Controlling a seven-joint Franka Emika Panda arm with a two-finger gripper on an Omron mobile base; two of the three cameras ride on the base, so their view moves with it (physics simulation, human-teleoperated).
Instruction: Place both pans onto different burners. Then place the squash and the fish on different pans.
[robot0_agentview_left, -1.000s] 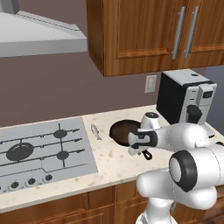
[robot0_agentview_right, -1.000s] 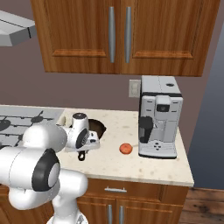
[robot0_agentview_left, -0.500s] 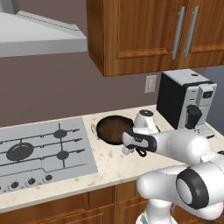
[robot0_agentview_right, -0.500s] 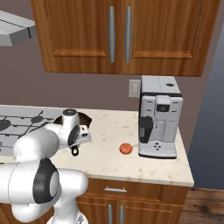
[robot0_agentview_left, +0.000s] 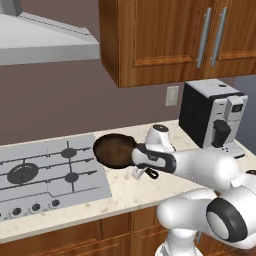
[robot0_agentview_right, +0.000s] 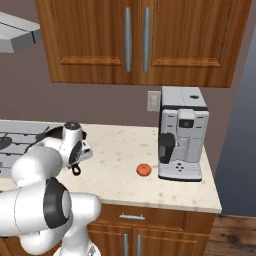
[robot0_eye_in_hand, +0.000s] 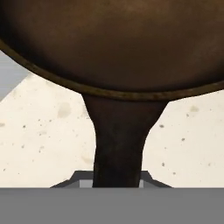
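Your tool (robot0_agentview_left: 136, 159) is clenched on the short handle of the rusty brown skillet (robot0_agentview_left: 114, 149), which you carry level, just ahead of the tool and clear of the surface (robot0_agentview_left: 130, 190). Holding by the handle keeps the bowl free to settle flat on a grate. The skillet hangs at the near edge of the cooktop (robot0_agentview_left: 50, 172), with the burners (robot0_agentview_left: 23, 173) farther beyond it, so I judge you are mid-carry toward one of them. The squash (robot0_agentview_right: 143, 170) sits on the surface well to the right of the tool, just beside the coffee machine (robot0_agentview_right: 181, 133), waiting for its pan.
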